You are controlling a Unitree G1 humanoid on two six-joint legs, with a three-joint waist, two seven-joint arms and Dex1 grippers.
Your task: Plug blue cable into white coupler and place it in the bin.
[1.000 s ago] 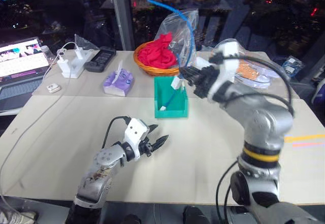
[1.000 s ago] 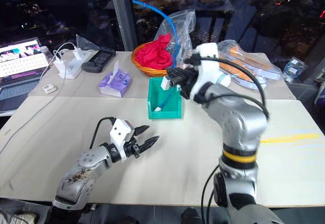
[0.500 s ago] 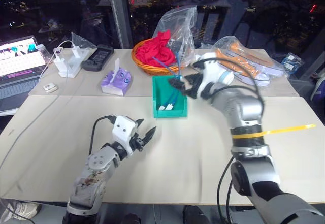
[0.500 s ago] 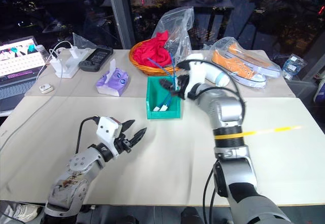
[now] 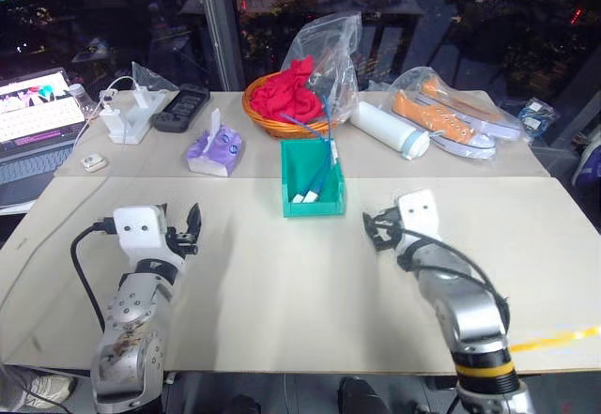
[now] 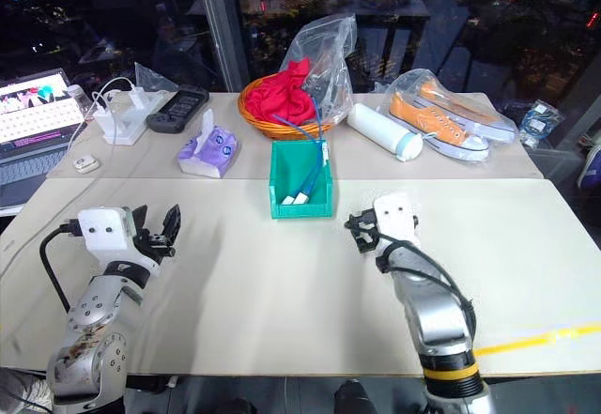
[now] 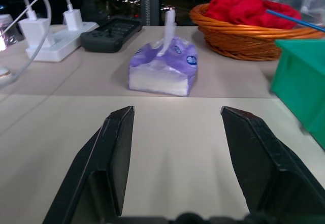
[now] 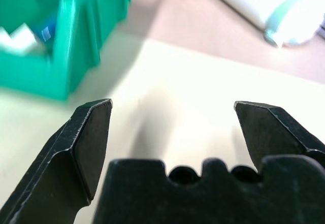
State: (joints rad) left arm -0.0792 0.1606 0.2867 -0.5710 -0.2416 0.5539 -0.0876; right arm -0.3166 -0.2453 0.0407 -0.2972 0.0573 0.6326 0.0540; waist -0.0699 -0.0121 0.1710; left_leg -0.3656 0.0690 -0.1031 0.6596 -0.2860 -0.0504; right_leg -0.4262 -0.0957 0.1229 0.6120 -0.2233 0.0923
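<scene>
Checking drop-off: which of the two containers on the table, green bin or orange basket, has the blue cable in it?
The bin, the teal-green open box at mid-table: the blue cable stands in it, sticking out above the rim. The woven orange basket behind it holds red cloth.

- I see a pale beige table (image 5: 282,283), with a seam running across it.
- Behind it stands a dark window (image 5: 113,10), showing small night lights and reflections.
- A grey window post (image 5: 214,24) rises behind the table's far edge.
</scene>
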